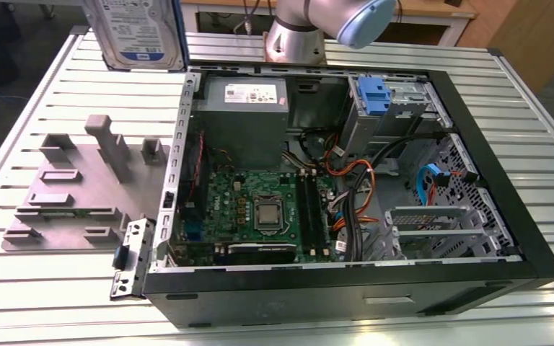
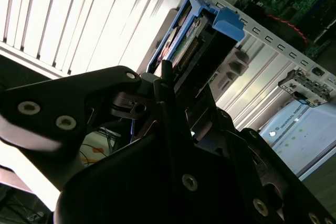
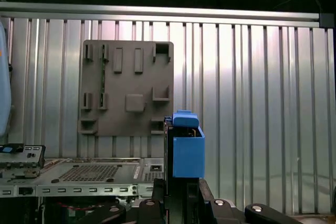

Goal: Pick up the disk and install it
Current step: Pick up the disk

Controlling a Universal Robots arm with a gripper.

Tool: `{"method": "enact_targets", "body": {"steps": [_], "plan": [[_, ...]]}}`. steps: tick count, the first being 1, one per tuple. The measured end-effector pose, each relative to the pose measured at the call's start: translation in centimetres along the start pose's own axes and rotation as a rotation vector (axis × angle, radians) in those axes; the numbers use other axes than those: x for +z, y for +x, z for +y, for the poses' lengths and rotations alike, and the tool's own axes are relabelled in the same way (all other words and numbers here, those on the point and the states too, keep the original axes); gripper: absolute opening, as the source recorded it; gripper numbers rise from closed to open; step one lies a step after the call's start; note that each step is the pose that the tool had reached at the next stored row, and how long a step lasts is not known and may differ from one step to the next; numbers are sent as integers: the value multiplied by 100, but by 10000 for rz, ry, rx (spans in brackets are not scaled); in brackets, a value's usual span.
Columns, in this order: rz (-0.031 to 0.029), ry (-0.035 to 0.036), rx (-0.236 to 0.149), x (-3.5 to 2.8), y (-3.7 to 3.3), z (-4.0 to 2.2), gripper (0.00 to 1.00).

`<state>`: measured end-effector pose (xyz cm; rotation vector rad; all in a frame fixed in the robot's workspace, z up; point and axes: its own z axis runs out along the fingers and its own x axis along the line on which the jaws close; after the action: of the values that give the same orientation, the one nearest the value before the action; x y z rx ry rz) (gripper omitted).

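**A:** What's the biggest thing there?

**B:** The slatted aluminium table (image 1: 46,303). An open black computer case (image 1: 354,292) lies on its side on it, with the inside facing up.

**A:** And beside the case?

**B:** Just beside it, on the exterior view's left, there's a flat grey fixture plate (image 1: 66,180) with upright pegs and slots. Behind the case, at the table's far edge, stands the silver robot arm (image 1: 296,36) with a blue joint cap.

**A:** What's inside the case?

**B:** At the far end is a grey power supply box (image 1: 243,119). The green motherboard (image 1: 257,209) is nearer the camera. Toward the exterior view's right is a metal drive cage (image 1: 402,108) with a blue tab (image 1: 374,94) on it. Orange, black and blue cables (image 1: 354,180) run between the board and the cage.

**A:** Where is the disk?

**B:** Off the table, in the air. In the exterior view the disk (image 1: 138,32) stands upright at the far side, toward that view's left. It is outside the case, and its white-and-blue label faces the camera.

**A:** What holds it?

**B:** The gripper (image 2: 176,80). In the second wrist view its black jaws are closed narrowly on the disk's edge. In the first wrist view the disk's blue bracket (image 3: 188,156) stands up from between them, and the fixture plate lies on the table beyond.
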<state>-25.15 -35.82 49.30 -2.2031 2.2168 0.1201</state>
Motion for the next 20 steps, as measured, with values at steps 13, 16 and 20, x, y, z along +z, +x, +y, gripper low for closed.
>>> {"method": "enact_targets", "body": {"steps": [13,16,20], "plan": [[0,0,-1,-20,-3,-442,35],[0,0,1,-24,-4,-552,35],[0,1,1,-31,-6,-703,35]]}}
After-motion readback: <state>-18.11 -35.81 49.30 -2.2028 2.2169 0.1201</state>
